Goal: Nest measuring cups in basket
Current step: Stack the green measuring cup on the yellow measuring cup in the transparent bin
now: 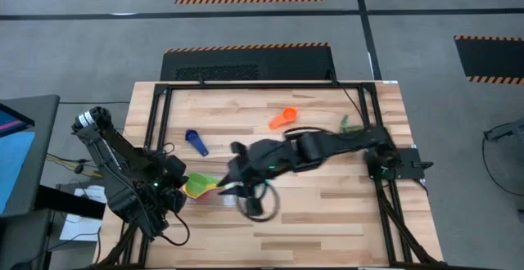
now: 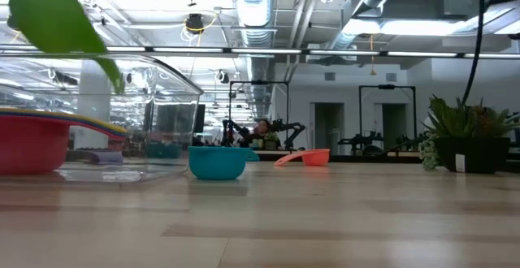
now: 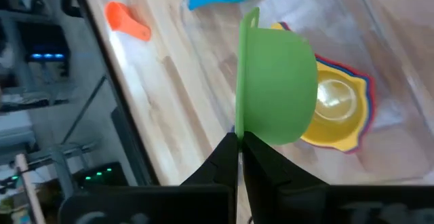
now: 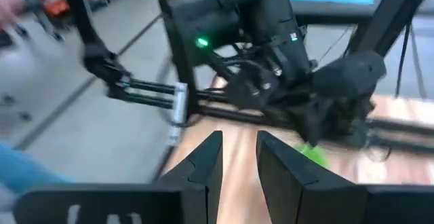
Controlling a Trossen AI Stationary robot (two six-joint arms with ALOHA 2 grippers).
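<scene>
Over table (image 1: pixel 327 213), left fingers (image 3: pixel 239 157) pinch green cup (image 3: pixel 277 91) above basket (image 2: pixel 175 81).

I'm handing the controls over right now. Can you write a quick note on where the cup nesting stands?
Left claw: shut on the green cup, held by its rim over the basket.
Right claw: open, empty, raised near the left arm.
Done: yellow cup nested in a stack with red and blue rims showing, inside the basket.
Left: drop the green cup onto the stack, then fetch the blue cup and the orange cup, both loose on the table.
</scene>
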